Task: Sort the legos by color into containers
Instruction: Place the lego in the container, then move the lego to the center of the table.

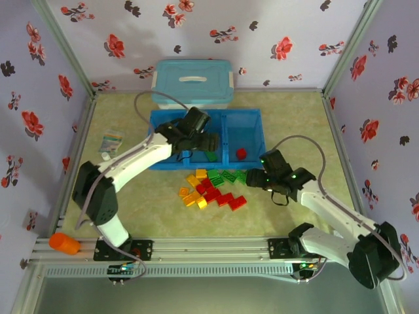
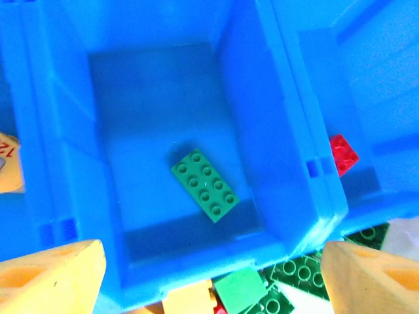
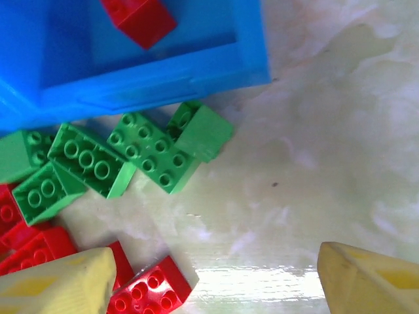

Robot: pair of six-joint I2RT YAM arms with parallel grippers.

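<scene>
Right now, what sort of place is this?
Probably a robot practice booth: flowered walls box in a table, left arm and right arm are bolted at its near edge, and toy bricks lie beside a blue tray.

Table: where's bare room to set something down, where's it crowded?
Bare table right of the blue tray, and between the lego pile and the near edge. Crowded: along the tray's front wall, where the pile sits.

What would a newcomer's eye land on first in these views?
A heap of red, green and yellow-orange legos lies on the table along the near side of the bright blue tray. One green brick lies alone in its middle compartment and one red brick in the right one.
</scene>
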